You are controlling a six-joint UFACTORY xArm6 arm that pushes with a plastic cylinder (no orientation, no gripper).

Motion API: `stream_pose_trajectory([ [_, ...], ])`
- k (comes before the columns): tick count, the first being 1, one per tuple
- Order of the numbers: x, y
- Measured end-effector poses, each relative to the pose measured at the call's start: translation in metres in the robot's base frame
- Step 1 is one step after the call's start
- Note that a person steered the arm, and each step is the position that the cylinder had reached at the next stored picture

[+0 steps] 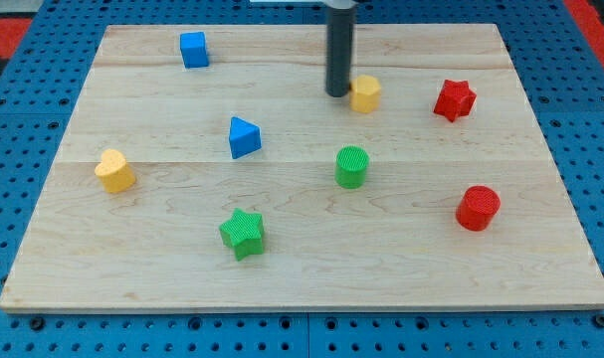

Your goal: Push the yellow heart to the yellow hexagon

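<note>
The yellow heart lies near the view's left edge of the wooden board. The yellow hexagon sits near the view's top, right of centre. My tip stands just left of the yellow hexagon, touching or nearly touching it. The heart is far from the tip, down and to the left.
A blue cube is at top left. A blue triangle lies between heart and hexagon. A green cylinder is at centre, a green star lower left of it. A red star and red cylinder are at right.
</note>
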State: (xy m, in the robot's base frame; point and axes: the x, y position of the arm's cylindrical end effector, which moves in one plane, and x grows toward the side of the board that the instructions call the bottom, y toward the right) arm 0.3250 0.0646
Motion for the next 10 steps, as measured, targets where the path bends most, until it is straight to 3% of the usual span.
stream_pose_trajectory([
  [1, 0.000, 0.043],
  [2, 0.000, 0.005],
  [3, 0.032, -0.046],
  [4, 0.087, -0.046],
  [6, 0.163, -0.135],
  [7, 0.180, -0.211],
  [8, 0.181, -0.270],
  [10, 0.134, -0.273],
])
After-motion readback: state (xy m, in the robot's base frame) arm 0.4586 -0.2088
